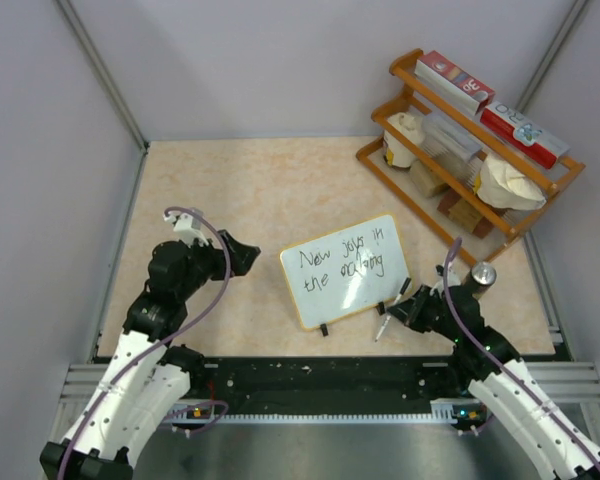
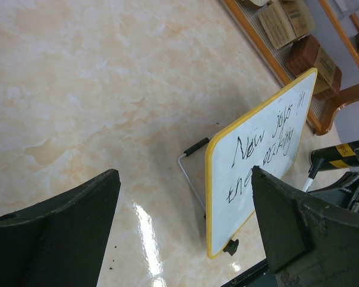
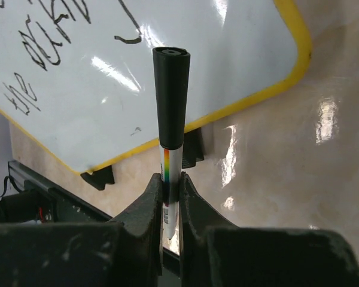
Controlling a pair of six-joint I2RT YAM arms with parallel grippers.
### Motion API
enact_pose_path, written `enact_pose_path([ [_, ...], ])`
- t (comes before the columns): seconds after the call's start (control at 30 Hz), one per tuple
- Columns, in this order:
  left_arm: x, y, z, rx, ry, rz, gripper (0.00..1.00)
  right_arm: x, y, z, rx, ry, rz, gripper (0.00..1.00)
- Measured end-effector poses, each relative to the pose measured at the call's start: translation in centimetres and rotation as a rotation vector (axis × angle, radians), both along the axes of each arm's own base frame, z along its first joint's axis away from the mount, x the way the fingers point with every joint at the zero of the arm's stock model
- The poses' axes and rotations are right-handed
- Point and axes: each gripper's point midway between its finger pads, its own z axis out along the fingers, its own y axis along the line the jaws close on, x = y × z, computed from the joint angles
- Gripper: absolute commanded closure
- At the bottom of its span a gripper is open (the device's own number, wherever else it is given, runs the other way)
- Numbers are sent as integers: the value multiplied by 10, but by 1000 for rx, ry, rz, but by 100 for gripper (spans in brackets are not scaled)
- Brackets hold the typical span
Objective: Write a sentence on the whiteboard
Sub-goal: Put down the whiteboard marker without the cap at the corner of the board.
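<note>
Treat the whiteboard (image 1: 345, 270), propped tilted near the front edge of the bench (image 1: 230, 190) right of centre, as probably light, stiff, glossy and easily tipped, steadying it by its frame edge with the left tool (image 1: 242, 256), spread wide and empty, the right tool (image 3: 170, 191) pinched tight on the marker (image 3: 170, 89).

In the right wrist view, the whiteboard (image 3: 227, 48) runs off the top and left edges, cropping its handwriting (image 3: 45, 48). The lower end of the marker (image 3: 170, 101) sticks out past the right gripper (image 3: 170, 184). At the upper right of the left wrist view, the shelf (image 2: 347, 98) is cut off.
</note>
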Motion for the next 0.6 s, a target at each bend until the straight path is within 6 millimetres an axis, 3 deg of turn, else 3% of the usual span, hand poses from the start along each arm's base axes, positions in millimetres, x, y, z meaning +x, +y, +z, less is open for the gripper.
enact_pose_path([
  [0.33, 1, -2, 19, -24, -34, -5, 6, 4, -16, -29, -70, 83, -107, 98],
  [0.37, 1, -3, 19, -29, -33, -11, 6, 6, -17, -28, -70, 80, -116, 85],
  [0.43, 0, -6, 21, -37, -36, -24, 6, 8, -19, -28, -72, 77, -133, 72],
  [0.47, -1, -7, 22, -42, -39, -32, 6, 9, -21, -28, -76, 74, -145, 60],
  [0.6, -2, -12, 28, -56, -58, -57, 6, 14, -28, -30, -99, 68, -187, 34],
])
